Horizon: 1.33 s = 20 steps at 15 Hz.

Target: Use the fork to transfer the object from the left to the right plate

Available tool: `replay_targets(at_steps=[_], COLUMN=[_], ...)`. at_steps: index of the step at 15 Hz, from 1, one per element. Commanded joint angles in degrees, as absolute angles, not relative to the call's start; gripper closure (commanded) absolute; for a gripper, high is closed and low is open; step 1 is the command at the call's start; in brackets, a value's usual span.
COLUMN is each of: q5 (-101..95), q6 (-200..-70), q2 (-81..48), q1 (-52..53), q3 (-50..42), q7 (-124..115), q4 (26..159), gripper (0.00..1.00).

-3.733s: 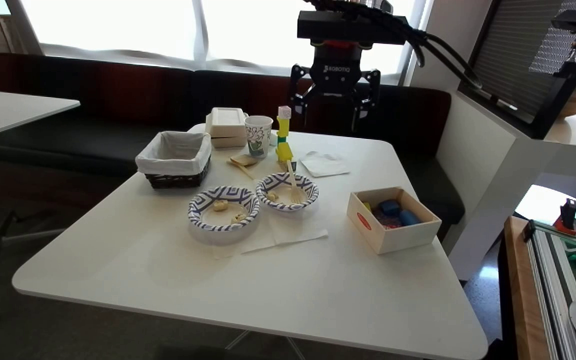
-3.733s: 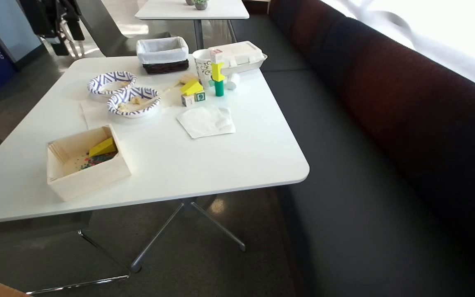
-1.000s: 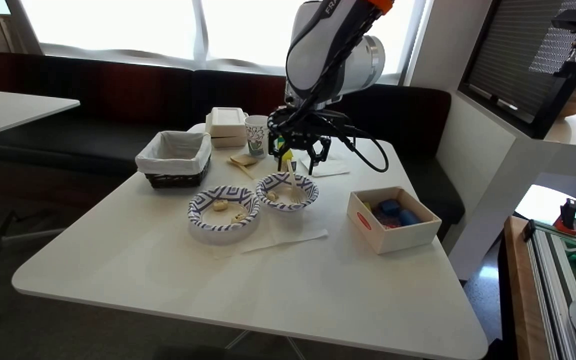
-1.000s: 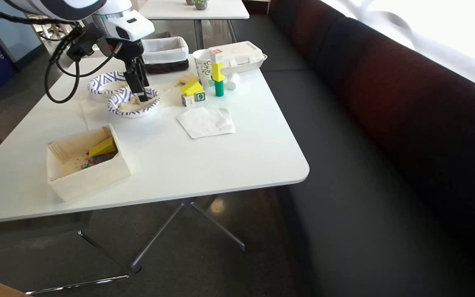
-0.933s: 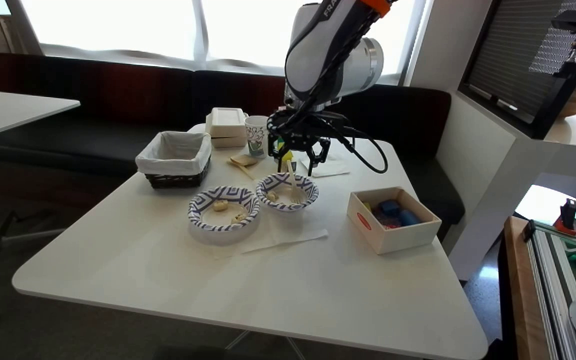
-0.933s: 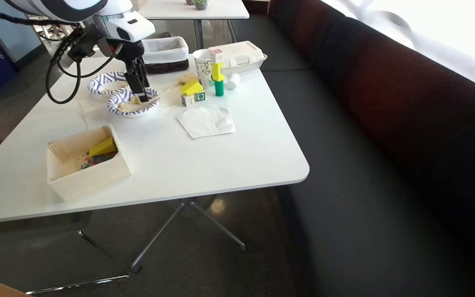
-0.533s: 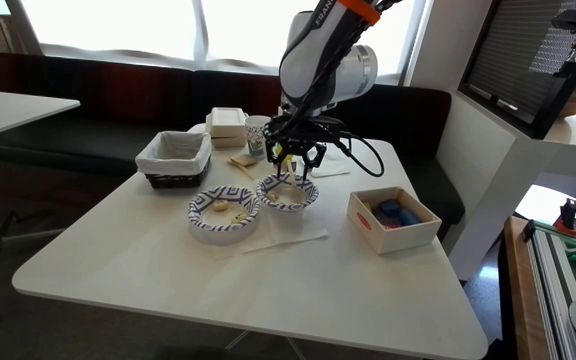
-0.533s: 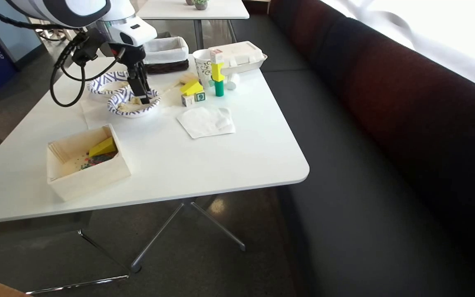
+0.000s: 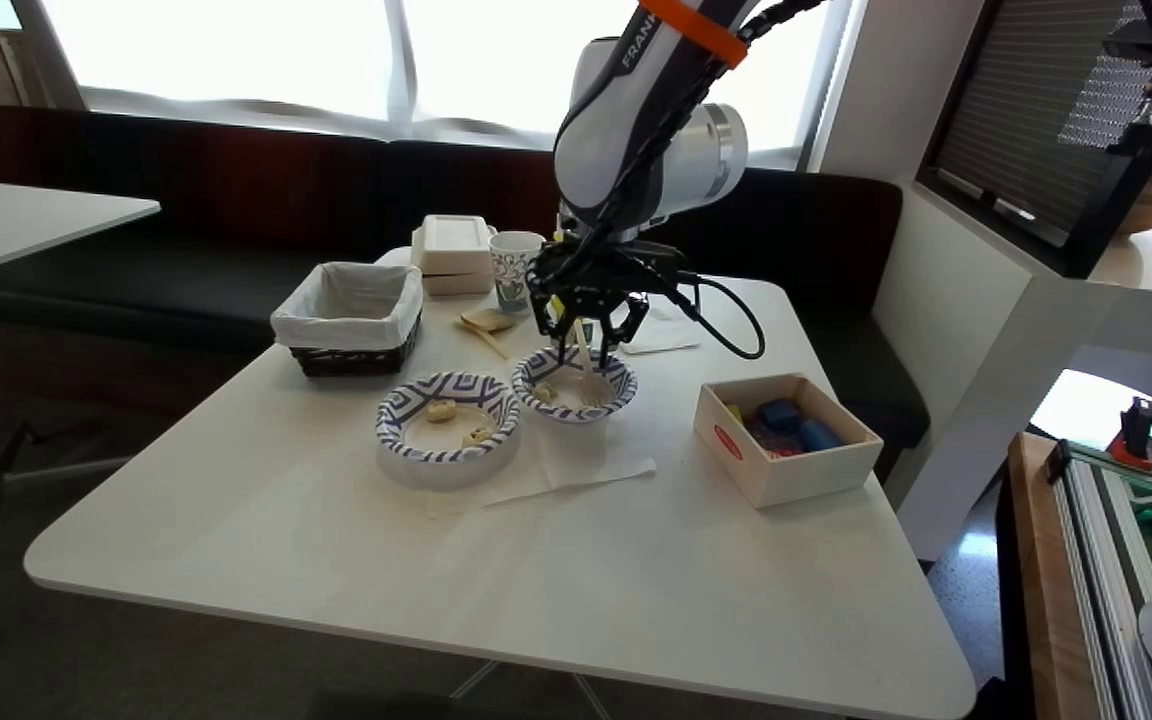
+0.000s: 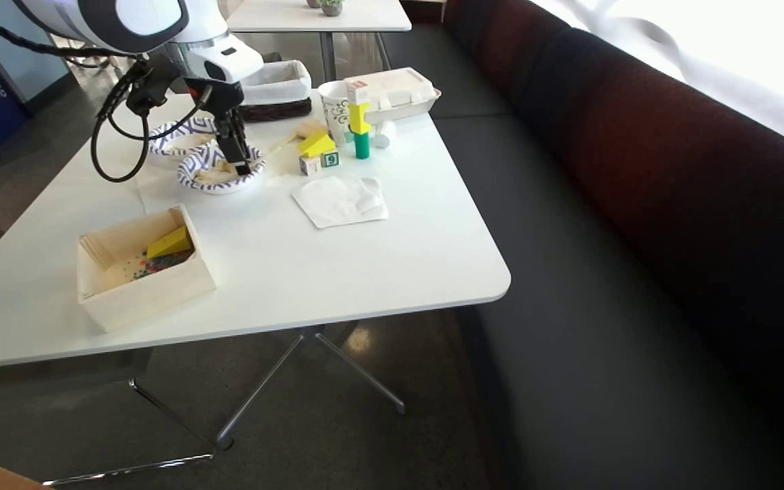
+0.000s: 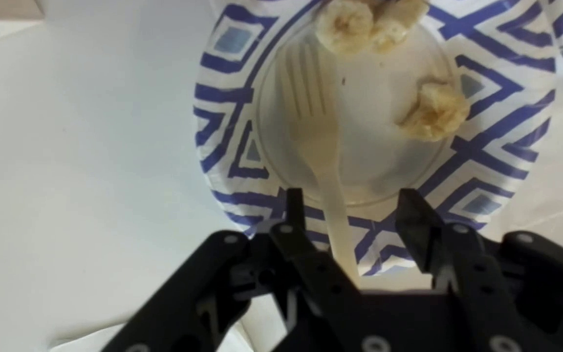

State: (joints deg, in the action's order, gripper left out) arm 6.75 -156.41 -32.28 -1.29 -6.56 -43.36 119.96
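My gripper (image 11: 352,203) is open, its jaws partly drawn together around the handle of a pale fork (image 11: 318,137). Clear gaps separate the handle from both fingers, the narrower one on the left in the wrist view. The fork's tines rest inside a blue-and-white patterned plate (image 11: 227,93), its handle crossing the rim. Banana pieces (image 11: 435,112) lie in that plate too. It is the right-hand plate (image 9: 619,400) in both exterior views, with the gripper (image 9: 583,358) low over its far rim. Two more banana pieces (image 9: 441,410) lie in the left-hand plate (image 9: 391,425).
A lined basket (image 9: 346,335), a paper cup (image 9: 514,270) and a wooden utensil (image 9: 486,322) are farther back. Stacked toy blocks (image 10: 360,129) stand close to the arm. A wooden box (image 10: 140,299) and a napkin (image 10: 341,201) lie on the table (image 10: 337,272).
From high up, my gripper has come down to the plate with the fork. Over the last second it sinks slightly and its jaws draw closer together. Plates and fork stay put.
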Motion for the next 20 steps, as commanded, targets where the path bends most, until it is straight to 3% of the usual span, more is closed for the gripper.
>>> replay_targets(at_steps=[1, 4, 7, 10, 20], q5=[8.35, 8.42, 8.45, 8.07, 6.65], q6=[-156.59, -156.75, -156.75, -156.8, -157.75], q2=[-34.1, -34.33, -34.11, -33.37, -27.28], q1=[-0.35, -0.1, 0.21, 1.0, 5.84], q3=[-7.4, -7.58, -7.79, -8.45, -12.89], q7=[-41.79, -41.59, -41.44, -41.9, -47.28], q4=[118.58, 118.58, 118.8, 119.49, 124.12], gripper=[0.51, 0.61, 0.86, 0.98, 0.97])
